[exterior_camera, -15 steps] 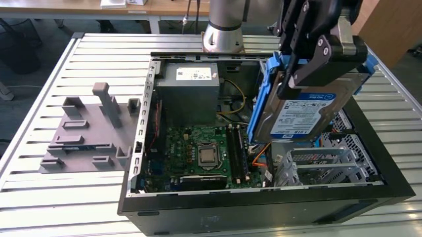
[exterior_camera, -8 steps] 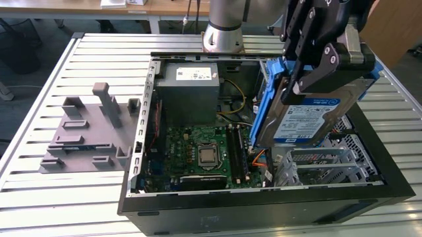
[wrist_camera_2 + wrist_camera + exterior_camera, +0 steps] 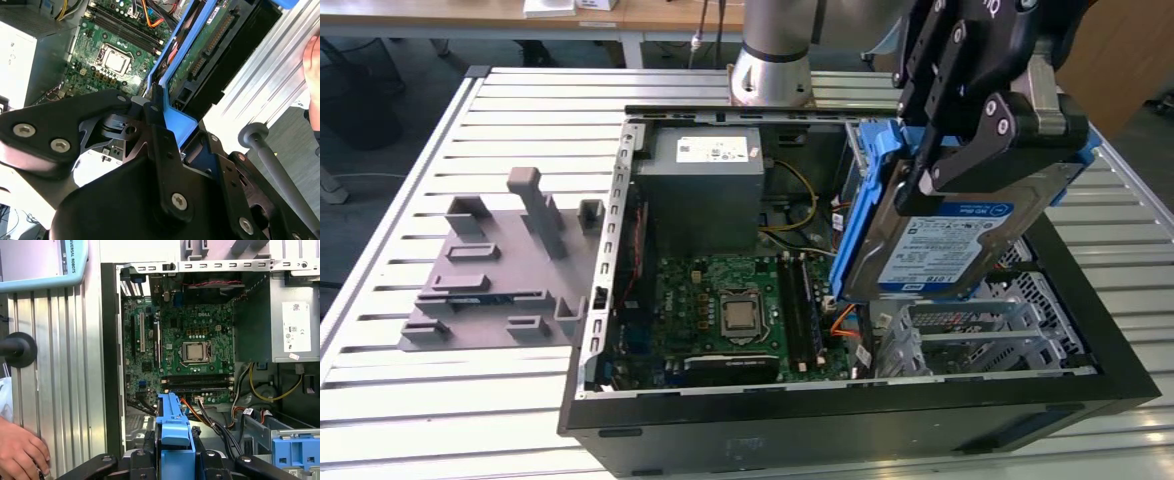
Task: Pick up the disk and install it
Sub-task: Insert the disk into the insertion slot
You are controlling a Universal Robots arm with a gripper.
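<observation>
The disk (image 3: 945,240), silver with a white-and-blue label and blue carrier rails, hangs on edge above the open computer case (image 3: 854,405). My gripper (image 3: 970,165) is shut on its upper part from above. The disk's lower end is over the grey drive cage (image 3: 987,335) at the case's corner on the exterior view's right. In the second wrist view the disk's green circuit board (image 3: 206,44) and blue rail (image 3: 172,67) run out from between my black fingers (image 3: 156,117). In the first wrist view the blue carrier (image 3: 172,427) sits in the gripper (image 3: 172,462) over the motherboard (image 3: 192,347).
Inside the case are the power supply box (image 3: 707,185), the motherboard (image 3: 734,305) and loose cables (image 3: 250,390). A grey moulded fixture (image 3: 494,265) lies on the slatted table at the exterior view's left. A person's hand (image 3: 20,450) rests on the table beside the case.
</observation>
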